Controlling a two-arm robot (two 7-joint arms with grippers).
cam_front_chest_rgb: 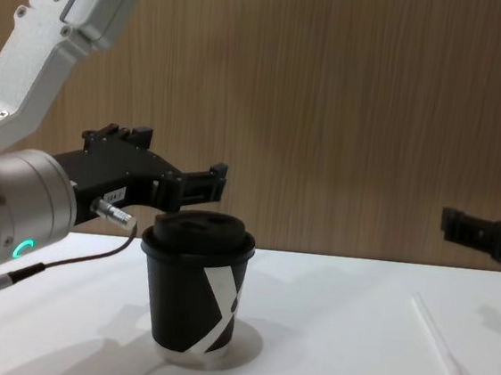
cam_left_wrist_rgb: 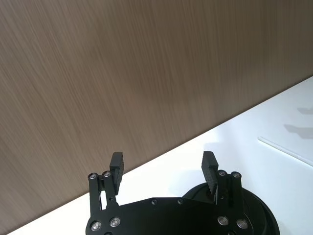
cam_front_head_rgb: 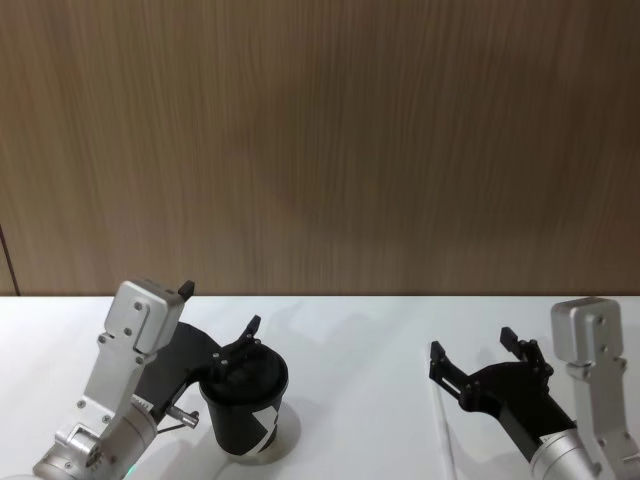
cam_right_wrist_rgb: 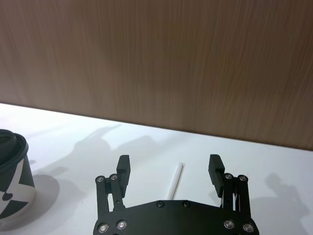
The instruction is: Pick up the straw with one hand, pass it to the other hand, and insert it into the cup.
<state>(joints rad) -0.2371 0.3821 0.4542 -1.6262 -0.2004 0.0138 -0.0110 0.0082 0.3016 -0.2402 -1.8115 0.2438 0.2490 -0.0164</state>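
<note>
Lengthwise away from the robot, the straw [cam_front_head_rgb: 443,425] flat near the right gripper [cam_front_head_rgb: 472,342], jaws wide.

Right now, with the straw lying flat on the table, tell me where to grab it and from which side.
Grip the straw around its middle, coming straight down from above, jaws straddling its thin width. It lies flat on the table, running away from the robot, so a sideways approach would likely push it. The right gripper, open above its far end, seems best placed.
</note>
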